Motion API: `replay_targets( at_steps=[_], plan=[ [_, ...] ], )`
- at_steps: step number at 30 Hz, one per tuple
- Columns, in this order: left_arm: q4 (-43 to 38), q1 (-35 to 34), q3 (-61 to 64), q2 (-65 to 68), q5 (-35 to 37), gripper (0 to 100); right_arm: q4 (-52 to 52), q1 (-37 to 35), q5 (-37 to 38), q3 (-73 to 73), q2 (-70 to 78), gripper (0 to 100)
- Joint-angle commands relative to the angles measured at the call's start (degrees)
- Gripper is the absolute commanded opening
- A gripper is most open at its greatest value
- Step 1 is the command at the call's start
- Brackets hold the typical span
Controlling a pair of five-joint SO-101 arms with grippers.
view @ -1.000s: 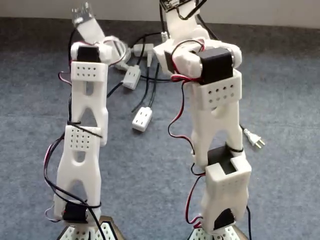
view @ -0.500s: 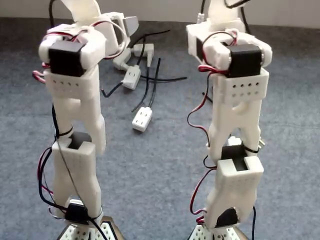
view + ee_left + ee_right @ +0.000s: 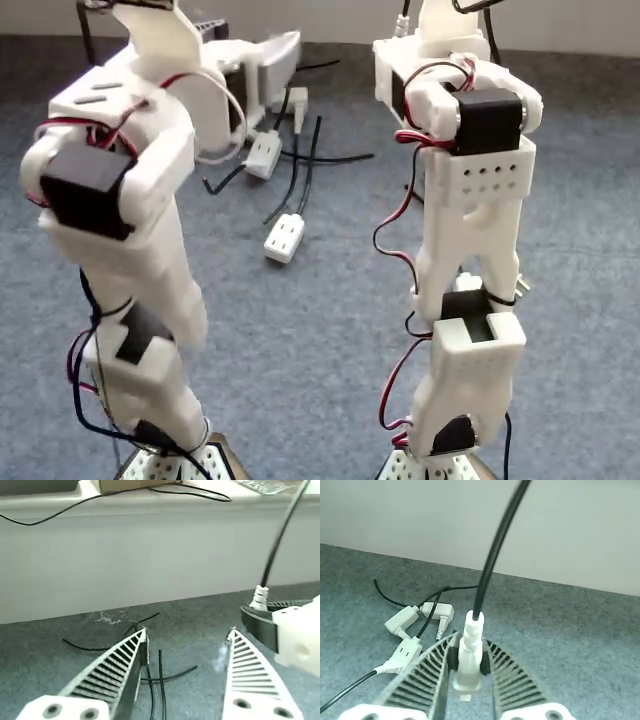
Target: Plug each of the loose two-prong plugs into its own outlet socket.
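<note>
My right gripper (image 3: 465, 645) is shut on a white two-prong plug (image 3: 466, 667), whose black cord rises straight up from it. Beyond it on the grey carpet lie white outlet sockets (image 3: 402, 620) (image 3: 405, 652) and another white piece (image 3: 437, 611) on black cords. In the high view the sockets (image 3: 283, 238) (image 3: 263, 152) lie between the arms, with a third white piece (image 3: 292, 98) behind. My left gripper (image 3: 187, 632) is open and empty, held above the carpet and black cords (image 3: 160, 680); it hangs over the far sockets (image 3: 278, 55).
A pale wall (image 3: 150, 555) borders the far edge of the carpet. Part of the other arm (image 3: 285, 630) with a black cable stands close beside my left gripper. A small white plug (image 3: 521, 286) peeks out behind the right arm. Open carpet (image 3: 320, 360) lies between the two arm bases.
The left arm has swung up and toward the camera, its gripper shifting right over the sockets. The right arm moved from the centre to the right, then held still.
</note>
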Motion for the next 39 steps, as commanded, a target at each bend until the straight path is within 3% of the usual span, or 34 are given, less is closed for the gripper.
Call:
replay_targets(
  at_steps=[1, 7, 11, 14, 19, 23, 33, 39],
  plan=[
    [0.00, 4.44, 15.16, -12.35, -0.44, 25, -1.27, -0.31, -0.53, -3.21, -3.30, 0.6],
    [-1.49, 8.84, 41.80, -32.40, -0.26, 25, -0.13, -0.40, -0.62, -3.21, -3.30, 0.6],
    [-14.33, 7.43, 63.87, -43.03, 2.90, 25, -0.04, -0.40, -0.62, -3.30, -3.38, 0.6],
    [-27.60, 7.52, 84.62, -52.35, 3.34, 25, 0.13, -1.45, -0.70, -3.30, -3.38, 0.6],
    [-61.19, 7.69, 121.45, -69.58, 3.69, 25, 0.75, -5.05, -0.70, -3.30, -3.38, 0.6],
    [-81.58, 9.54, 141.67, -79.16, 7.56, 25, 1.54, -7.78, -0.70, -3.30, -3.38, 0.6],
    [-99.78, 10.07, 155.38, -77.93, 10.73, 26, 5.32, -17.54, -0.70, -3.30, -5.93, 0.6],
    [-102.51, 9.45, 155.30, -76.70, 10.81, 26, 11.30, -21.41, -0.53, -3.21, -6.46, 0.6]
  ],
)
